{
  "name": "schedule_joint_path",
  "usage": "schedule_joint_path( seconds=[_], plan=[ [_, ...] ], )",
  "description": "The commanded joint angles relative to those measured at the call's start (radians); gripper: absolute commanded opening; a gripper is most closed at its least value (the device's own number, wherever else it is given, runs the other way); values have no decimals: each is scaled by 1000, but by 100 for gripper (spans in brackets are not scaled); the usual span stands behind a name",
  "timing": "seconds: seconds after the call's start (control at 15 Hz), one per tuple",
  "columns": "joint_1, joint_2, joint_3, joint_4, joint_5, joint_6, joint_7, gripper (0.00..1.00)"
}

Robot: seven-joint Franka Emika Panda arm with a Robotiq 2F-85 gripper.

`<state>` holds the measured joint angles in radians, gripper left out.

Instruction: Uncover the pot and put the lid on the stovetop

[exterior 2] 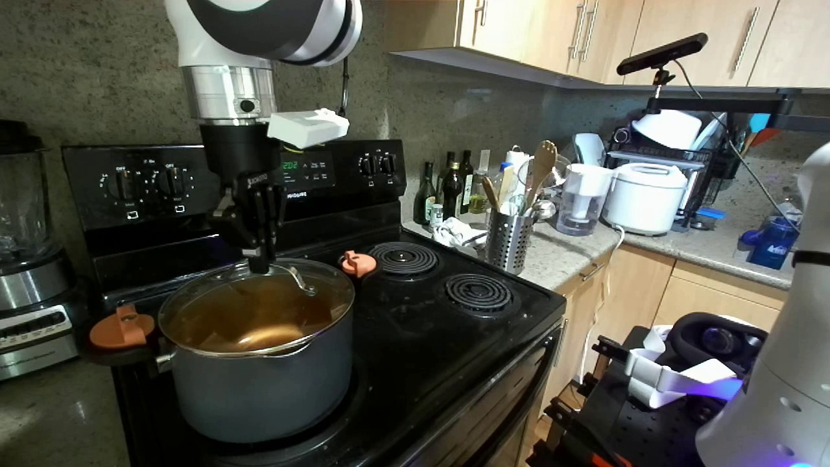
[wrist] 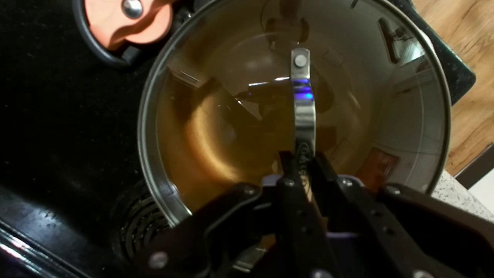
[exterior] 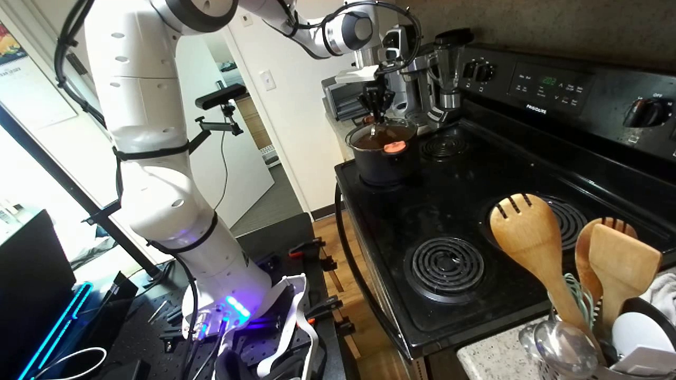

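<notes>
Lid (exterior 2: 256,311) on the pot (exterior 2: 262,395), with the gripper (wrist: 303,162) at the handle (wrist: 305,116)

The glass lid lies over the mouth of the pot, and through it one sees the copper-orange inside. It seems to sit flat on the rim, but reflections in the glass make this not fully sure. In the wrist view the jaws are narrow: the fingers (wrist: 287,164) stand on both sides of the arched metal handle and hold it between them. The gripper points down from the white robot arm (exterior: 153,111).

The pot is dark outside, with orange side grips (exterior 2: 123,334). It stands upright on a front burner of the black stovetop (exterior: 406,216), at the end near the blender (exterior 2: 29,275). Three other coil burners (exterior 2: 478,292) are visible. At the rear rises the control panel (exterior: 560,92). Beside the stove, a perforated metal holder (exterior 2: 508,243) carries wooden utensils (exterior 2: 543,162).
</notes>
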<state>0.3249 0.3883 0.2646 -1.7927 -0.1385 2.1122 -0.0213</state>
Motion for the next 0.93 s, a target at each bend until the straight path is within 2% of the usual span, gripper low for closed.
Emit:
schedule_joint_path(
  seconds=[0.0, 0.87],
  plan=[
    [-6, -64, 10, -32, 38, -1, -27, 4],
    [-14, -122, 12, -42, 64, -15, -39, 4]
  ],
)
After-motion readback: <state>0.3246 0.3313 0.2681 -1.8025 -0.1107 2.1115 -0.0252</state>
